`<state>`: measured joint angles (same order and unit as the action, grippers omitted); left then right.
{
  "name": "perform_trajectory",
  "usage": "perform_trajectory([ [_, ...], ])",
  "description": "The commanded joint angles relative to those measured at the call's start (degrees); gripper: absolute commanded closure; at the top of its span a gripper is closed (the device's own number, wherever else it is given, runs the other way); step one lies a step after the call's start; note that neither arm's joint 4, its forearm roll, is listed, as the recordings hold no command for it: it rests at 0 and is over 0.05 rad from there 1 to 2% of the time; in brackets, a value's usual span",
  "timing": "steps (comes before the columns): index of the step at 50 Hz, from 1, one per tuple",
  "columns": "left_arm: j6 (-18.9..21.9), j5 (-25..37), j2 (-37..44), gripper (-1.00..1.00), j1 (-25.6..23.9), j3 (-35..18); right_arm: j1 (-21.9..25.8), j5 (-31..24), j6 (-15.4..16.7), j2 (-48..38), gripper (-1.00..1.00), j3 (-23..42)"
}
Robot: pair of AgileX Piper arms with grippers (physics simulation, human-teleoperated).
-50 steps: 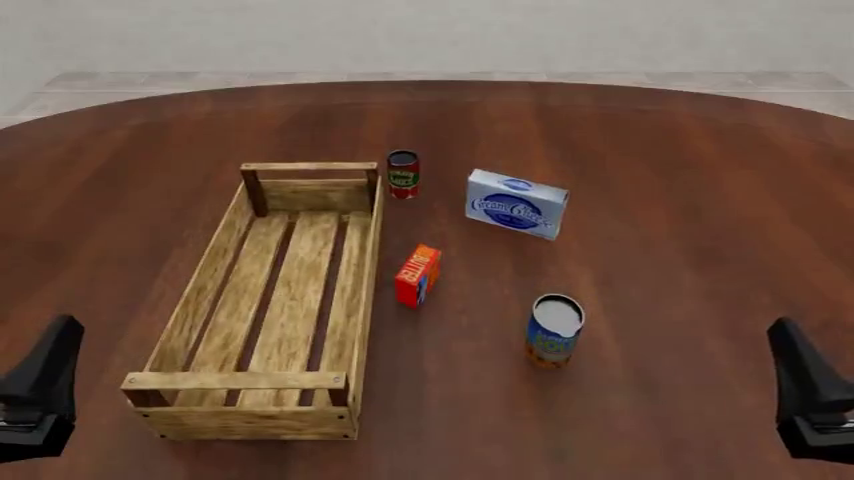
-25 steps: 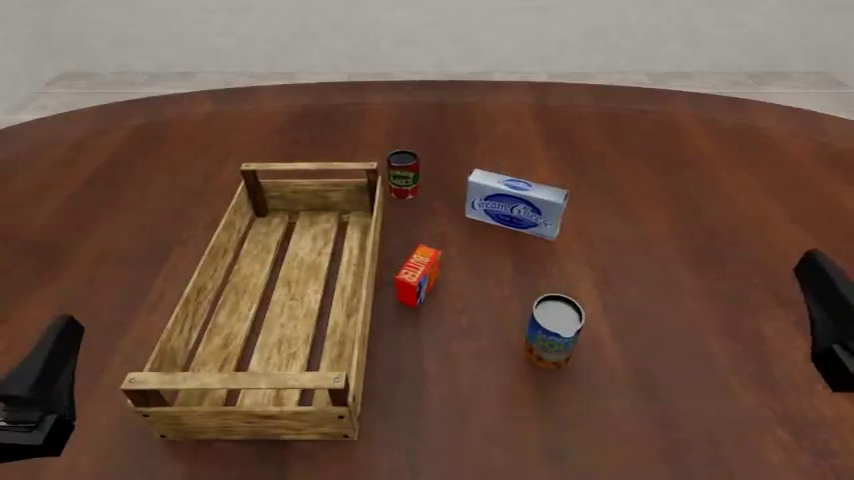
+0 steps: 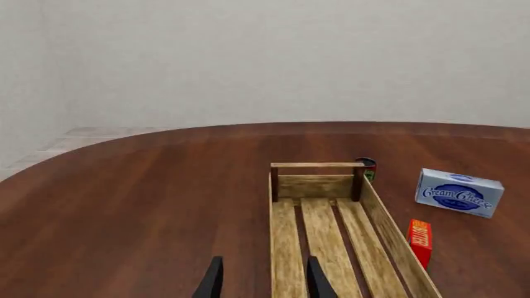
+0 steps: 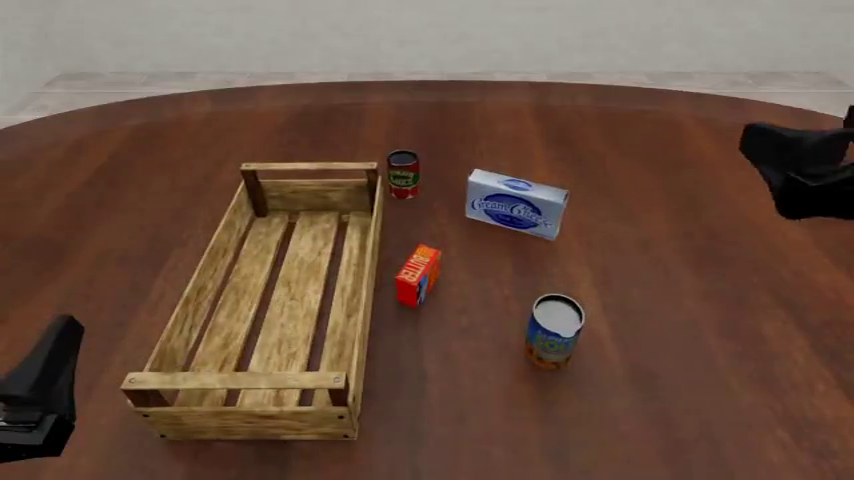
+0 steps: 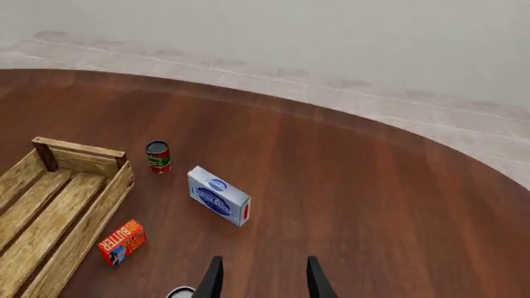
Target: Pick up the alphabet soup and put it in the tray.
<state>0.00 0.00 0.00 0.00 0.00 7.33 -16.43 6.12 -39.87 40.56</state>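
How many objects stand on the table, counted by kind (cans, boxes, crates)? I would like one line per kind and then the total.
Cans: 2, the alphabet soup and the small dark red can
Boxes: 2, the blue and white cream cheese box and the red-orange butter box
Crates: 1, the tray
Total: 5

blue-orange soup can [image 4: 554,331], pale slatted-wood tray [image 4: 267,300], possibly green-labelled red can [image 4: 403,174]

I'm seeing a rough pale-wood tray [image 4: 200,290], a polished dark-wood table [image 4: 667,330], the alphabet soup [image 4: 554,330] with a silvery metal top
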Motion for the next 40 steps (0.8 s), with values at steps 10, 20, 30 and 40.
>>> perform_trajectory([
  [10,0.0,0.0,0.0,-1.00,0.0,0.0,9.5,-6.2,-3.0,-18.4,-1.00,14.3],
  [20,0.0,0.0,0.0,-1.00,0.0,0.0,11.6,-6.7,-3.4,-24.2,-1.00,15.9],
  [30,0.0,0.0,0.0,-1.00,0.0,0.0,14.5,-5.9,-3.1,-27.7,-1.00,15.6],
  [40,0.0,0.0,0.0,-1.00,0.0,0.0,15.7,-6.6,-2.2,-29.7,-1.00,16.1],
])
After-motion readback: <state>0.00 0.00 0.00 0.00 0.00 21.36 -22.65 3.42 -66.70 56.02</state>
